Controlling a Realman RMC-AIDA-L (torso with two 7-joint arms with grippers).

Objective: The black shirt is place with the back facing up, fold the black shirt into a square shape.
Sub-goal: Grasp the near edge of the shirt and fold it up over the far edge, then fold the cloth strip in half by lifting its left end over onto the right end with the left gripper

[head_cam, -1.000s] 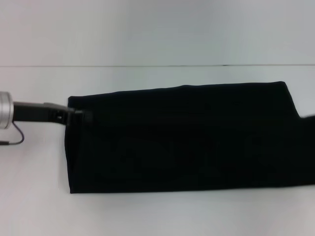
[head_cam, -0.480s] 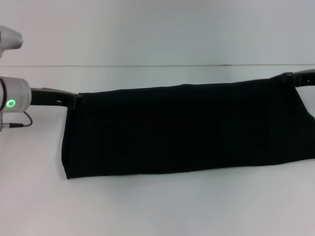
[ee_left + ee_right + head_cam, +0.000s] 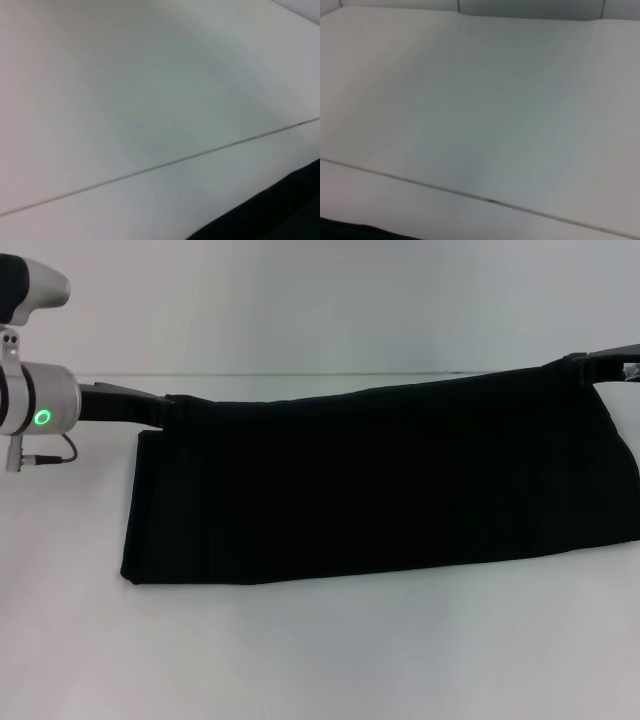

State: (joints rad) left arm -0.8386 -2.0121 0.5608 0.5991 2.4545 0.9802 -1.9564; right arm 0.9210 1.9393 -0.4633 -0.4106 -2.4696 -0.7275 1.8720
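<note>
The black shirt (image 3: 380, 490) is a long folded band stretched across the white table (image 3: 320, 660) in the head view. My left gripper (image 3: 168, 410) grips its far left corner and my right gripper (image 3: 578, 364) grips its far right corner. Both hold the far edge raised, while the near edge lies on the table. The fingertips are lost against the black cloth. A strip of the shirt shows at the edge of the left wrist view (image 3: 280, 215) and of the right wrist view (image 3: 345, 232).
A thin seam (image 3: 300, 374) runs across the back of the table, with more white table beyond it. The shirt's right end runs out of the head view. White table surface lies in front of the shirt.
Both grippers have moved toward the back with the shirt's far edge. The right gripper came into view. The shirt's near edge has slid away from me.
</note>
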